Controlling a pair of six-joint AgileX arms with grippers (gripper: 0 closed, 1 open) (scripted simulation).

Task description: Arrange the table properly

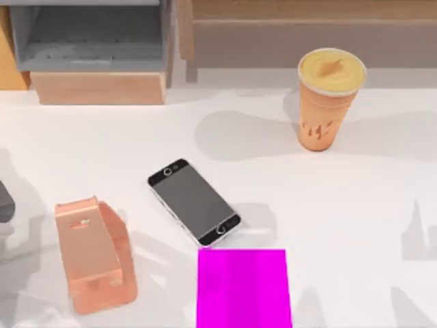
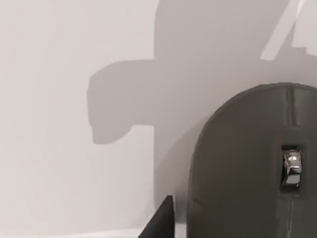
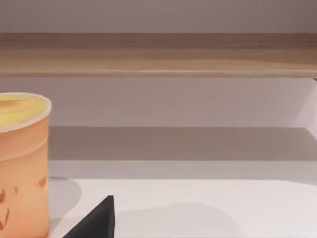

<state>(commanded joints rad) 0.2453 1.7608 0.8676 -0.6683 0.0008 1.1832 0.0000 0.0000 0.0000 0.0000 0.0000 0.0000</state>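
Observation:
The white table [image 1: 355, 225] holds a black smartphone [image 1: 193, 202] lying flat and slanted near the middle. An orange phone stand [image 1: 95, 256] sits at the front left. A magenta pad [image 1: 244, 288] lies at the front edge, just in front of the phone. An orange cup [image 1: 329, 99] with a yellow lid stands at the back right, and the right wrist view shows the cup [image 3: 22, 163] close by. A dark corner of my right gripper [image 3: 96, 221] is beside it. A dark corner of my left gripper [image 2: 161, 223] hangs over bare table [image 2: 59, 148].
A grey-and-wood shelf unit [image 1: 92, 51] stands at the back left and a long wooden shelf [image 1: 307, 27] along the back right. A dark grey rounded body [image 2: 252, 163] with a small metal piece is in the left wrist view. A dark shape [image 1: 4, 201] sits at the table's left edge.

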